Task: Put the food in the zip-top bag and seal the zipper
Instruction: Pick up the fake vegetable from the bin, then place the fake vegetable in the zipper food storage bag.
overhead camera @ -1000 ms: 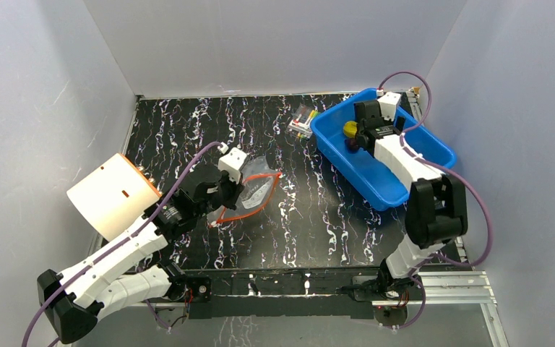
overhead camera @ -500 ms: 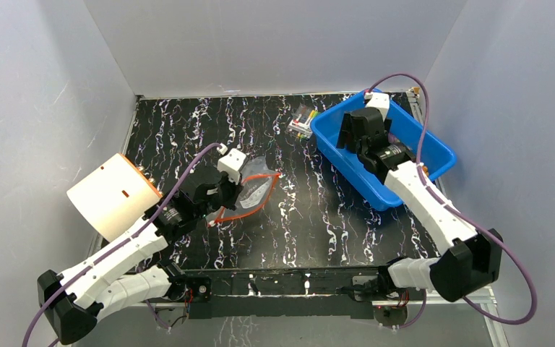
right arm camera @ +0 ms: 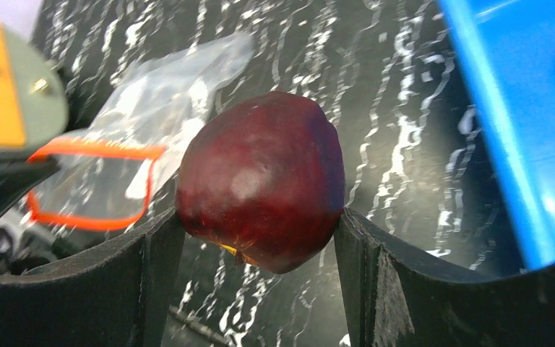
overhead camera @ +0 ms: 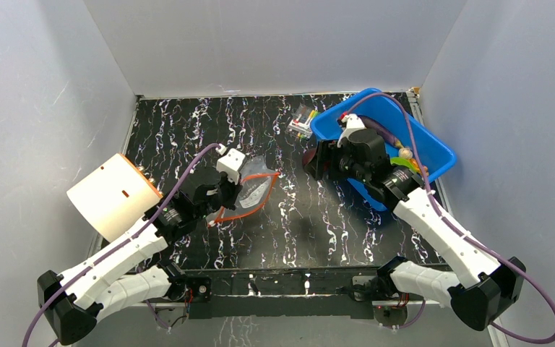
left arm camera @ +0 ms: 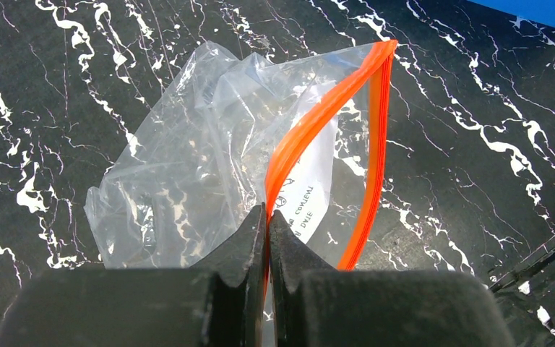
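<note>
The clear zip-top bag hangs from my left gripper above the black marbled table, its mouth facing right. My left gripper is shut on the near strip of the red-orange zipper and holds the mouth of the bag apart. My right gripper is shut on a dark red-purple ball-like food, held above the table between the bin and the bag. In the blue bin lie a dark purple eggplant, a beige piece and a green piece.
A small clear packet of colourful sticks lies just left of the bin's far corner. A white cylinder with an orange rim stands at the table's left edge beside my left arm. Grey walls close in three sides.
My right arm has come out of the blue bin and swung left towards the bag, carrying the dark ball. My left gripper has stayed shut on the zipper.
</note>
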Controlling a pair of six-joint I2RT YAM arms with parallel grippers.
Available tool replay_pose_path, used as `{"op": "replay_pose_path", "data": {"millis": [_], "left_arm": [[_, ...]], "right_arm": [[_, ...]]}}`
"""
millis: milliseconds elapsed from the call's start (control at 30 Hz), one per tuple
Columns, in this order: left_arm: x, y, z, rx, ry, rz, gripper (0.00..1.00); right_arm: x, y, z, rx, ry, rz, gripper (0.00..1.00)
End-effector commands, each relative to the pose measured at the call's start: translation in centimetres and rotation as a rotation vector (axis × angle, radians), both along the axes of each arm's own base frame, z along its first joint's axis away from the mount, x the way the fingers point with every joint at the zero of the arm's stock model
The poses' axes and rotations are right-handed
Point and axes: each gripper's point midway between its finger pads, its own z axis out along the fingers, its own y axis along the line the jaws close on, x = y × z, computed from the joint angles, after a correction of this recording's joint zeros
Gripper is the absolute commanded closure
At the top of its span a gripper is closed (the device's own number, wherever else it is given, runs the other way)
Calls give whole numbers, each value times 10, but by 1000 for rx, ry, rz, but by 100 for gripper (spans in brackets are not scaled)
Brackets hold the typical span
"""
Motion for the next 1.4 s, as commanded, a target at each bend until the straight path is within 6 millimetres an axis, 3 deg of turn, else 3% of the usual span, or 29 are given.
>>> {"op": "replay_pose_path", "data": {"millis": [0, 267, 433, 633, 967, 1367], "left_arm": [[4, -1, 8, -28, -22, 16, 100], [2, -9, 12, -70, -10, -3, 100], [0, -10, 16, -93, -13, -11, 100], [-5, -15, 21, -124, -27, -49, 100], [-10, -20, 21, -124, -16, -93, 100], [-16, -25, 29, -176, -17, -124, 100]], "right_arm": [[-31, 37, 28, 176, -18, 216, 50], [-88, 83, 39, 420, 18, 484, 51], [-95, 97, 27, 407, 38, 508, 51], [-107, 119, 28, 474, 73, 564, 51], [-94, 138, 1, 420, 130, 518, 51], [-74, 140, -15, 403, 174, 399, 51]]}}
